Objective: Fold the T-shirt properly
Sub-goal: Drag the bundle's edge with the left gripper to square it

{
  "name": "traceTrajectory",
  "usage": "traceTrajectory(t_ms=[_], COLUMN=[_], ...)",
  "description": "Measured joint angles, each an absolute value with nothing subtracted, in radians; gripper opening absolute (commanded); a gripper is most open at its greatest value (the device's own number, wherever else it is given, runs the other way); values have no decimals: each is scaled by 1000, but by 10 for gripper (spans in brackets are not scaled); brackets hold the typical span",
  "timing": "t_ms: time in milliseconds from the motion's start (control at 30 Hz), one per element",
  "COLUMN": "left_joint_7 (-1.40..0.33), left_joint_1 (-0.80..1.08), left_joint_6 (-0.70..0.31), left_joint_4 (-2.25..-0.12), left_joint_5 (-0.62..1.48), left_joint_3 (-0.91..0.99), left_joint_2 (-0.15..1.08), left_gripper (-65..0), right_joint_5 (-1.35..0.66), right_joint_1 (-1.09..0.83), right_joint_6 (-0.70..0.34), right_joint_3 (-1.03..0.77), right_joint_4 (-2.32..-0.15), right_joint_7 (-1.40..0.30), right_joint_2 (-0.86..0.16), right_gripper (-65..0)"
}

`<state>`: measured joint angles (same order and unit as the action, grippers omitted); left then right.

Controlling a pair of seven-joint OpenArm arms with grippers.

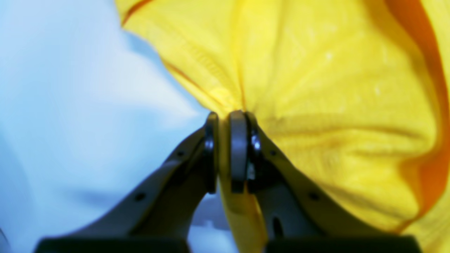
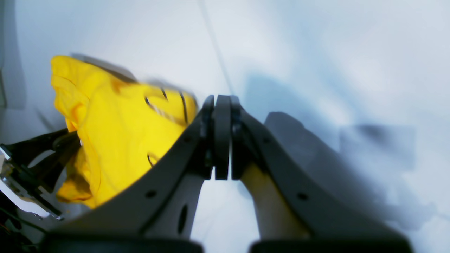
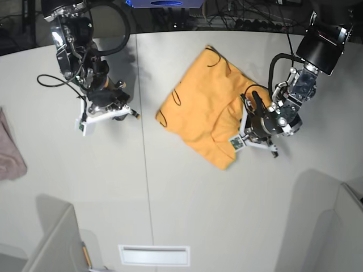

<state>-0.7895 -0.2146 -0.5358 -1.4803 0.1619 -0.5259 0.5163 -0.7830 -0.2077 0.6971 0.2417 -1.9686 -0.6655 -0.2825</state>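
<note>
Left wrist view: left gripper (image 1: 228, 151) pinched tight on a gathered edge of the T-shirt (image 1: 316, 105); yellow cloth runs between the pads and hangs out below them. Fabric fans away in tension creases from the pinch, so the grip looks meant for dragging or lifting that edge over the rest. Pale table (image 1: 70, 105) behind, blurred.

Right wrist view: right gripper (image 2: 222, 137) with pads pressed together on nothing, over bare table. The T-shirt sits off to one side, crumpled, thin black marks showing on it; the other arm's dark hardware lies at the cloth's far edge. Judgement: this arm is still moving, but held clear so as not to foul the cloth.

Base view: T-shirt lies in the upper middle of the table, roughly a skewed rectangle, partly doubled over, not yet a neat fold. Left gripper sits at its edge on the view's right; right gripper well apart on the view's left. A pinkish cloth (image 3: 11, 153) lies at the far left edge, not involved.
</note>
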Motion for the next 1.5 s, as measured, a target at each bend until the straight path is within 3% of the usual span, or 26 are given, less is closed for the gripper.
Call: traceTrajectory(t_ms=[200, 500, 800, 1067, 1267, 1500], left_joint_7=[-656, -430, -385, -335, -209, -220], left_joint_1=[-325, -485, -577, -626, -635, -648], left_joint_6=[-608, -599, -576, -582, -583, -588], left_joint_4=[-1428, -1201, -1116, -996, -936, -935], left_joint_5=[-75, -110, -121, -81, -62, -58], left_joint_3=[-738, -870, -1012, -1031, -1031, -1035], left_joint_2=[493, 385, 302, 227, 236, 235], left_gripper=[-650, -650, -650, -650, -650, -650], right_joint_5=[-778, -779, -780, -785, -786, -783], right_joint_1=[-271, -333, -341, -341, -331, -313], right_joint_6=[698, 698, 696, 697, 697, 698], right_joint_3=[117, 33, -7, -7, -25, -24], right_joint_4=[-1967, -1967, -1965, -1947, -1935, -1935], right_joint_7=[-665, -668, -669, -669, -670, -667], right_joint_2=[-282, -280, -276, -273, -223, -220], right_gripper=[-650, -650, -650, -650, -650, -650])
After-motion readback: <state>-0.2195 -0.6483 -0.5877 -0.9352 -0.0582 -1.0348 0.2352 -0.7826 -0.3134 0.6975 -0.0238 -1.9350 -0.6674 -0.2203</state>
